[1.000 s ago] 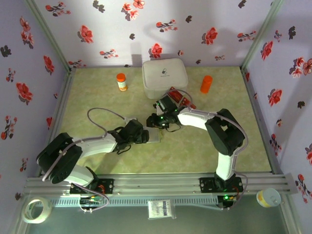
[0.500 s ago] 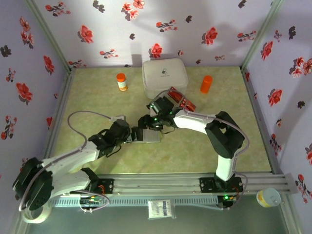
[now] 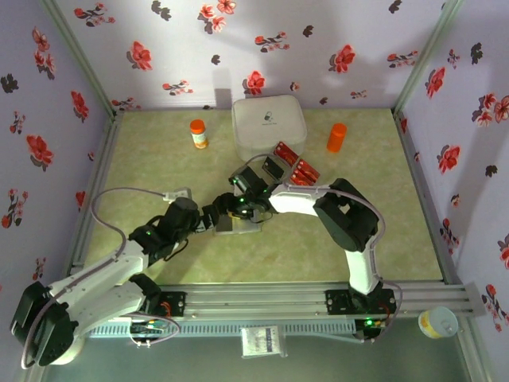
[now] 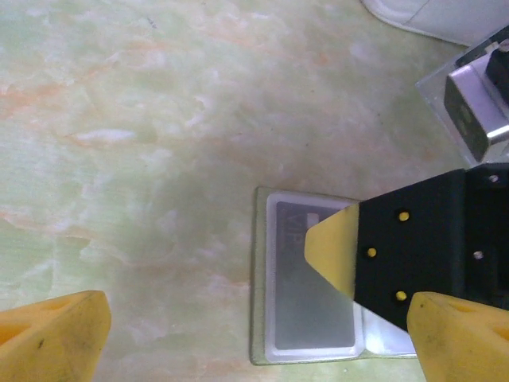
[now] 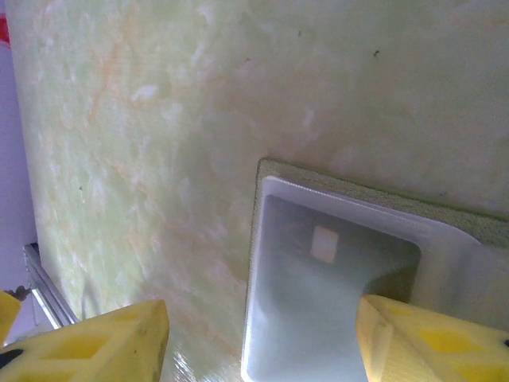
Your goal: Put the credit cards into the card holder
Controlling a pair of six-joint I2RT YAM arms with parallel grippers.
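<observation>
Left wrist: card holder [image 4: 264, 270] left edge borders bare table [image 4: 143, 159].

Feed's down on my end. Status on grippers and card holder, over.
Left gripper open, right gripper open, both at card holder. Grey card sits in its pocket. Red cards wait on the table. Nothing in the way.

Card holder [image 4: 258, 278]: olive-green, open flat, pale grey inside facing up.
Grey card [image 4: 306, 310]: seated in holder's clear pocket.
Red cards [image 3: 305, 170]: clustered farther back, apart from holder.
</observation>
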